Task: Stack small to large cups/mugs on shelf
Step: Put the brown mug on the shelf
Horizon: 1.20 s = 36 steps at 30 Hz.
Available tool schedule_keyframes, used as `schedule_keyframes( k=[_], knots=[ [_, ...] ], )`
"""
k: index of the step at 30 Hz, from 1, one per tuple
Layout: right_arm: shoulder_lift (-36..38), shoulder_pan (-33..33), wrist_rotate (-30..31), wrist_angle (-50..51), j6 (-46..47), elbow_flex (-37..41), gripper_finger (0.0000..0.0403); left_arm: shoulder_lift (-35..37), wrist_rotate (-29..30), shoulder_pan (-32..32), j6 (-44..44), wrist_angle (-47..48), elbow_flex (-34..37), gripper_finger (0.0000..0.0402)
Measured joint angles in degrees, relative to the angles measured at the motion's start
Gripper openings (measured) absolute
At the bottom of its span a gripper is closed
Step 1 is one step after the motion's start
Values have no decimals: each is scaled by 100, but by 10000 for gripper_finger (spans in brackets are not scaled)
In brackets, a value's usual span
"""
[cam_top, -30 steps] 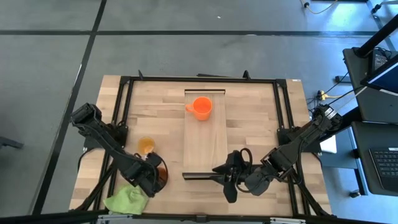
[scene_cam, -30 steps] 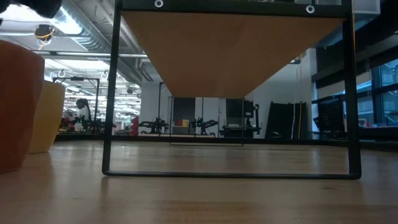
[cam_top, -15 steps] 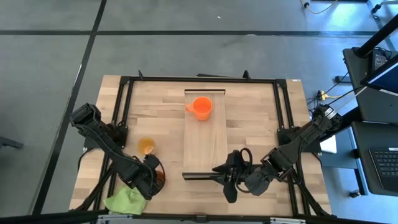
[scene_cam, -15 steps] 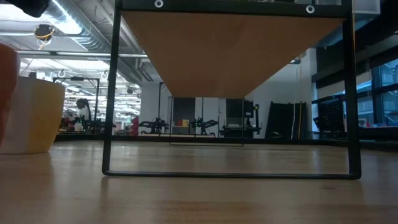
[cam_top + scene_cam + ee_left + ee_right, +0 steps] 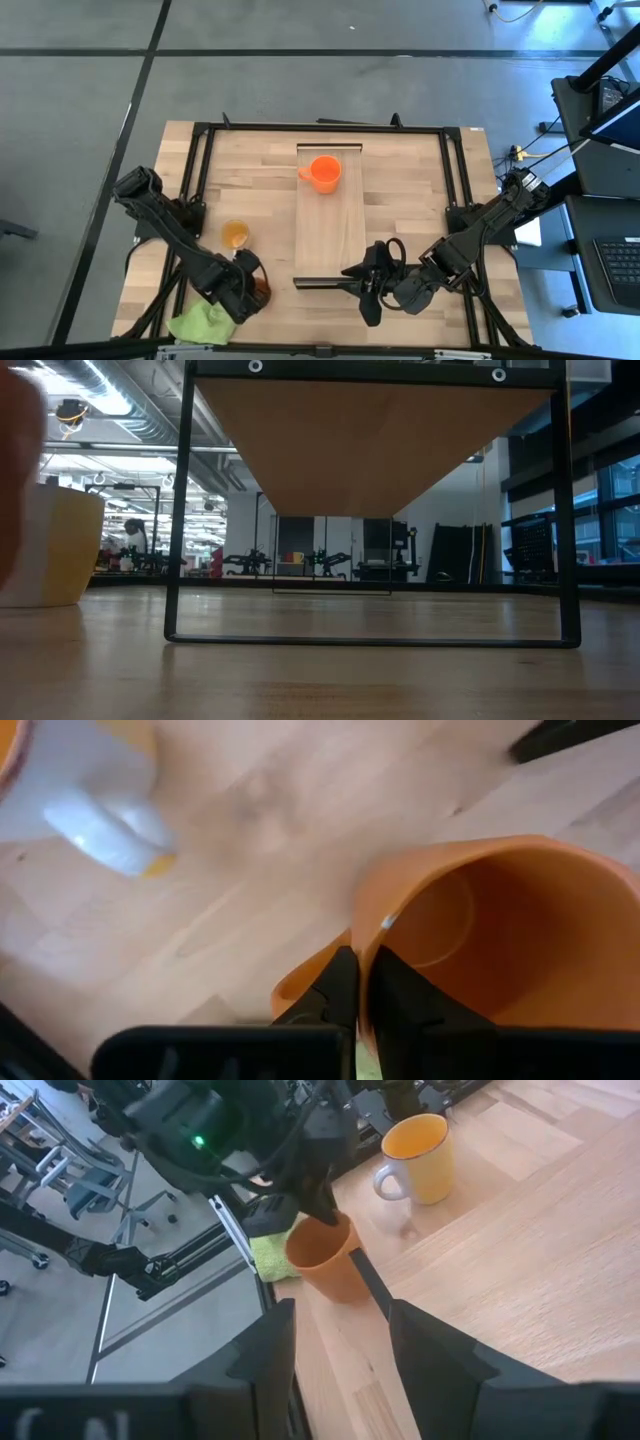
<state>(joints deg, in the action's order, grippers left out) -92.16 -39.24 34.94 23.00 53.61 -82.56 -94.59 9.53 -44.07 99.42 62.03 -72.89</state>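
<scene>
We see the left claw (image 5: 252, 287) at the near left part of the table (image 5: 250, 180), pinched shut on the wall of the rust-brown mug (image 5: 500, 940), one finger inside the rim and the other outside it. In the right wrist view the same mug (image 5: 328, 1260) hangs under the left claw (image 5: 325, 1208), with its base close to the table surface; whether it touches we cannot tell. Just beside this claw, toward the table's front edge, lies the lime-green cloth (image 5: 203, 323). On the claw's other side, a little farther back on the table, stands the amber-yellow cup (image 5: 235, 234), upright and apart from the rust-brown mug; it has a pale handle (image 5: 385, 1179). In the low view the cup (image 5: 55, 550) sits at the far left, partly cut by a blurred brown shape at the edge.

The right claw (image 5: 366, 285) rests at the near end of the shelf (image 5: 330, 235), its fingers spread apart and holding nothing. Well beyond it, at the far end of the shelf, stands the bright orange mug (image 5: 323, 172), upright, its handle pointing toward the left arm's side.
</scene>
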Motion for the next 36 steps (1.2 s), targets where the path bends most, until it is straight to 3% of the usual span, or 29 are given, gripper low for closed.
schedule_keyframes(
  k=[10, 21, 26, 36],
  knots=[
    [2, -137, 223, -12, -34, 0, 165, 2, 147, 376, -702, 976, -1039, 8],
    [168, -831, 2032, -52, 58, -3, 165, 8, 896, 1373, -1757, 2747, -3213, 7],
    [168, -1073, 2541, -31, 301, -2, 165, 12, 1110, 2059, -2379, 2690, -3699, 7],
    [166, -1367, 2999, -46, 330, -3, 165, -73, 851, 3217, -3396, 1788, -3780, 7]
  ],
)
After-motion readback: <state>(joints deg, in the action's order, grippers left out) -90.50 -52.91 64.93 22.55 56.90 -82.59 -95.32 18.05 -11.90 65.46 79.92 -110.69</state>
